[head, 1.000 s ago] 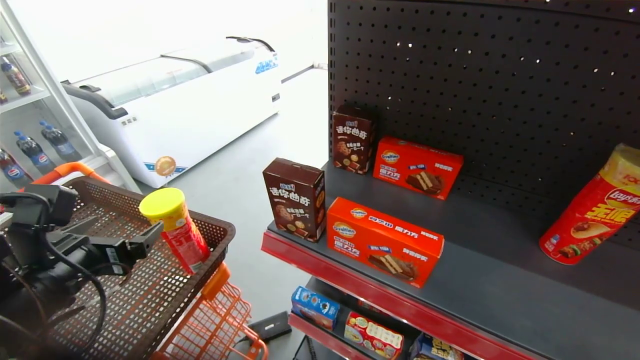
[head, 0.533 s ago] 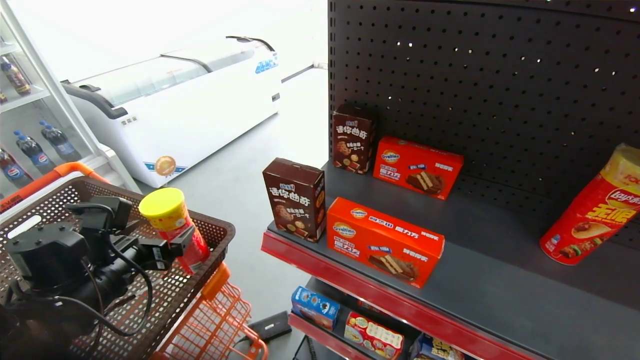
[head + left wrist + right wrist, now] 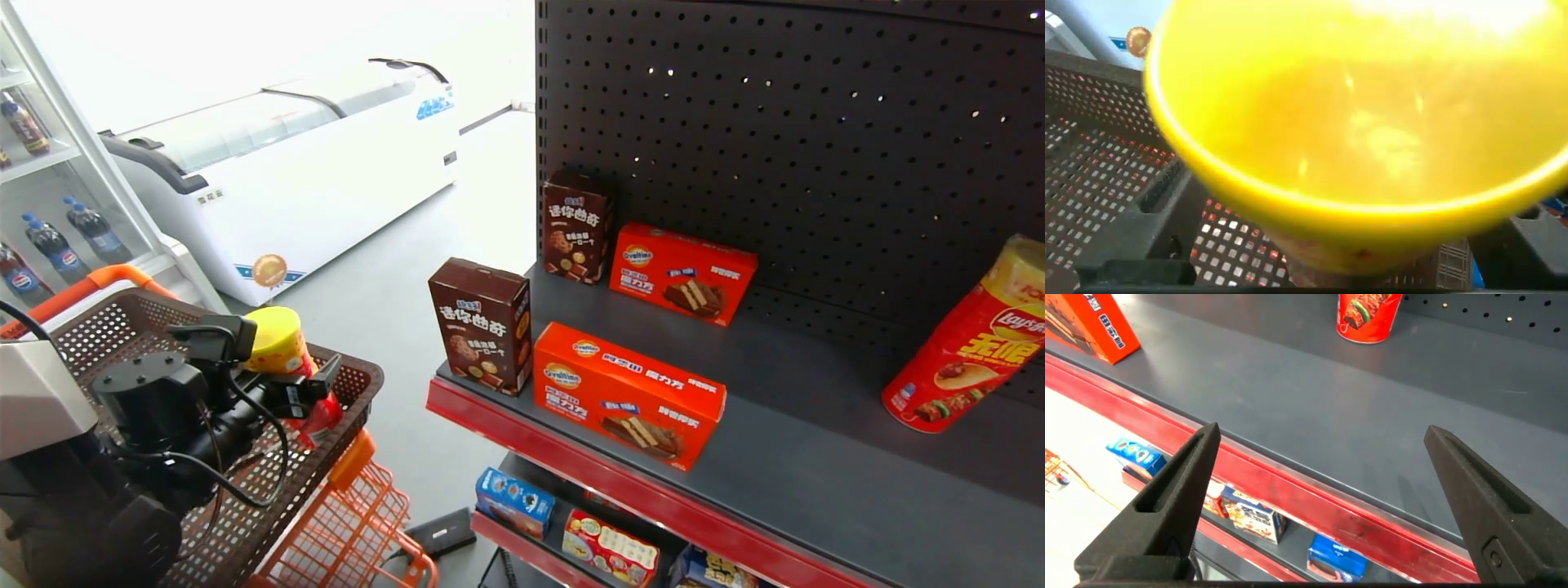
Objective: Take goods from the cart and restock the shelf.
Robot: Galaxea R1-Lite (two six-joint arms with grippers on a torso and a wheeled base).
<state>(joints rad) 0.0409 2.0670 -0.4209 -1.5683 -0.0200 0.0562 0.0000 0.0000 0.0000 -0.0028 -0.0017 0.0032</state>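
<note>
Black left arm with round joint housing, white link, looping black cables; right end effector has black wedge-shaped fingers.

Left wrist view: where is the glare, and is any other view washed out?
Left wrist view: glare whitens the yellow lid along one edge. Head view: the room behind the freezer is blown out white. Right wrist view: shelf evenly lit.
</note>
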